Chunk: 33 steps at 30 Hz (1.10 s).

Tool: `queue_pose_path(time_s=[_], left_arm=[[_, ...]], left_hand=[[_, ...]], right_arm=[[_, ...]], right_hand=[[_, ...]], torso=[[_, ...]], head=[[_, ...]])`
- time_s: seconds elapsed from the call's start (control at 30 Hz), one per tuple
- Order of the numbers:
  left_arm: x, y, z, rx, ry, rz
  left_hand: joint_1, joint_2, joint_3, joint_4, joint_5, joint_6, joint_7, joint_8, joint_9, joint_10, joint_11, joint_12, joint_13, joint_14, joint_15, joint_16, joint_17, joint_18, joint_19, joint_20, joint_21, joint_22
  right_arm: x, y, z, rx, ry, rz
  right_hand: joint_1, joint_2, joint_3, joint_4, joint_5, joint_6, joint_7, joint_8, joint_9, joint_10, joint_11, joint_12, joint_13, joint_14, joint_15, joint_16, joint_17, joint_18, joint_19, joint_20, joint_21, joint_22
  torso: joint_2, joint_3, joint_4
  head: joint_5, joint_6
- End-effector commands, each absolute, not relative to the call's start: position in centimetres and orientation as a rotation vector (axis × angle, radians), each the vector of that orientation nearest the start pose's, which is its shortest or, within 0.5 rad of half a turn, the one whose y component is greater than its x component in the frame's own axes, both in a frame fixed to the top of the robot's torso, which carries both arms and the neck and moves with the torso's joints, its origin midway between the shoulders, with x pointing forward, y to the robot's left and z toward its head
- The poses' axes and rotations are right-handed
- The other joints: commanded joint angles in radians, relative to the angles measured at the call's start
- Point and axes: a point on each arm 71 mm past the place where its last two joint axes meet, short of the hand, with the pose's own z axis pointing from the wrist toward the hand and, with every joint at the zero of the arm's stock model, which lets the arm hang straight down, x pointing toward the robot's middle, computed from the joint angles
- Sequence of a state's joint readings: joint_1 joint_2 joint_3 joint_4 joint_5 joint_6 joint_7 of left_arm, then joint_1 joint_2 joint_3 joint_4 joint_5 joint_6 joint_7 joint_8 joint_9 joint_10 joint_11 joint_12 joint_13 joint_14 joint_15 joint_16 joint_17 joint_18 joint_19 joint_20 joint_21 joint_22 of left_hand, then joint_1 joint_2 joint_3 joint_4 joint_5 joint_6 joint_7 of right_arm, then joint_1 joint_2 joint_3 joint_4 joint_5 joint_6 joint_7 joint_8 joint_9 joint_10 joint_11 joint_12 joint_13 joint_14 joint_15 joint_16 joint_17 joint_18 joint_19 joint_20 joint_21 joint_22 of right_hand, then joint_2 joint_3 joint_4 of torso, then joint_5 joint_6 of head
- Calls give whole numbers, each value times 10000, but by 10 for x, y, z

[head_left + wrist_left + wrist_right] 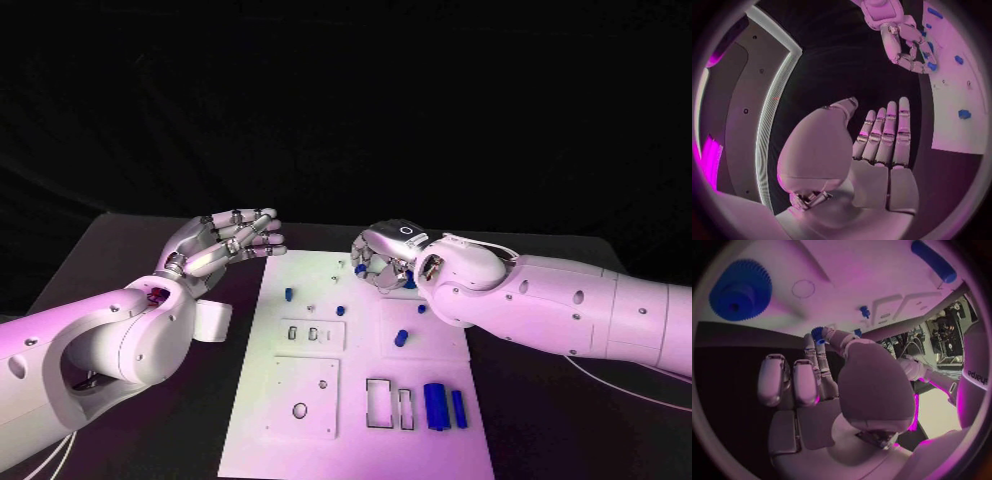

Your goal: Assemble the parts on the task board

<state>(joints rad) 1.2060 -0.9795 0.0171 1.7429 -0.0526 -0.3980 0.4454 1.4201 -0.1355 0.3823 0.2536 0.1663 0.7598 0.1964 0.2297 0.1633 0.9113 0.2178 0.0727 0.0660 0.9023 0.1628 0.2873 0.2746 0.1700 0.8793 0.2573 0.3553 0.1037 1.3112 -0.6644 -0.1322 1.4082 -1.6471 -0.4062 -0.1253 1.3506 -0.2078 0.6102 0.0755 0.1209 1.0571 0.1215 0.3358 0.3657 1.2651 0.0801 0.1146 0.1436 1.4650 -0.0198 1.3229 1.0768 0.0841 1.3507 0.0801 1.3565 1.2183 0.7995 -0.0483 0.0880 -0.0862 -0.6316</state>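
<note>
Pinching a small blue toothed gear in the right hand, over the white board's far edge for seating; left hand flat, empty, fingers straight.

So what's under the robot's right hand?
The right hand hovers over the white task board and pinches a small blue part. Its fingers cover whatever else lies beneath.

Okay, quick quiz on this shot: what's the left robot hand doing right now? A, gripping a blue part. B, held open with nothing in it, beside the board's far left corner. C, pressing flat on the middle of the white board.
B: the left robot hand holds nothing, its fingers straight, off the task board; the right robot hand is the one at a blue part.
</note>
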Motion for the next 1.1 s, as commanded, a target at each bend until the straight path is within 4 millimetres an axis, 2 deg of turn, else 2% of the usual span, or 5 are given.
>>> queue_pose_path(time_s=[0.03, 0.3, 0.67, 0.9, 1.1], left_arm=[[454, 212, -131, -9981, 13143, -16339], [454, 212, -131, -9975, 13154, -16361], [454, 211, -131, -9971, 13168, -16376], [454, 211, -130, -9963, 13179, -16393], [454, 210, -130, -9957, 13179, -16389]], left_hand=[[-42, 16, 3, -57, -52, -86, 762, -63, -11, -94, -3, -35, 0, -32, 11, 0, 9, 109, 15, 0, 15, -1], [-37, 12, 4, -70, -53, -93, 764, -65, -11, -103, -1, -32, 0, -54, 15, -5, 11, 107, 5, 2, 12, -5], [-37, 12, 4, -70, -53, -93, 764, -65, -11, -103, -1, -32, 0, -54, 15, -5, 11, 107, 5, 2, 12, -5], [-37, 12, 4, -70, -53, -93, 764, -65, -11, -103, -1, -32, 0, -54, 15, -5, 11, 107, 5, 2, 12, -5], [-38, 11, 4, -81, -54, -101, 765, -66, -10, -115, 2, -26, 1, -78, 20, -8, 16, 105, -8, 5, 8, -9]], right_arm=[[511, -136, -153, -3846, 14013, 5726], [517, -126, -152, -3832, 13879, 5797], [523, -117, -155, -3845, 13989, 5794], [527, -113, -157, -3854, 14113, 5767], [528, -109, -160, -3874, 14242, 5797]], right_hand=[[204, 160, 491, -564, 23, -57, 1, 41, 162, 294, -327, 46, 688, 161, -77, 39, 14, -65, 69, 4, 42, 31], [202, 152, 506, -590, 34, -78, 10, 44, 172, 278, -321, 41, 704, 164, -73, 47, 19, -73, 89, 6, 66, 70], [164, 150, 527, -608, 41, -128, 32, 38, 185, 232, -299, 21, 727, 169, -57, 61, 29, -74, 89, 15, 72, 82], [130, 155, 531, -605, 44, -150, 42, 38, 193, 214, -287, 14, 741, 170, -48, 67, 29, -74, 85, 22, 72, 82], [73, 142, 526, -605, 71, -184, 50, 40, 207, 187, -275, 4, 764, 165, -35, 61, 2, -70, 71, 33, 63, 72]], torso=[[2, -19, 32], [7, -18, 4], [20, -13, 10], [28, -30, 7], [28, -14, 5]], head=[[-13, -23], [33, -37], [81, -60], [96, -92], [111, -112]])
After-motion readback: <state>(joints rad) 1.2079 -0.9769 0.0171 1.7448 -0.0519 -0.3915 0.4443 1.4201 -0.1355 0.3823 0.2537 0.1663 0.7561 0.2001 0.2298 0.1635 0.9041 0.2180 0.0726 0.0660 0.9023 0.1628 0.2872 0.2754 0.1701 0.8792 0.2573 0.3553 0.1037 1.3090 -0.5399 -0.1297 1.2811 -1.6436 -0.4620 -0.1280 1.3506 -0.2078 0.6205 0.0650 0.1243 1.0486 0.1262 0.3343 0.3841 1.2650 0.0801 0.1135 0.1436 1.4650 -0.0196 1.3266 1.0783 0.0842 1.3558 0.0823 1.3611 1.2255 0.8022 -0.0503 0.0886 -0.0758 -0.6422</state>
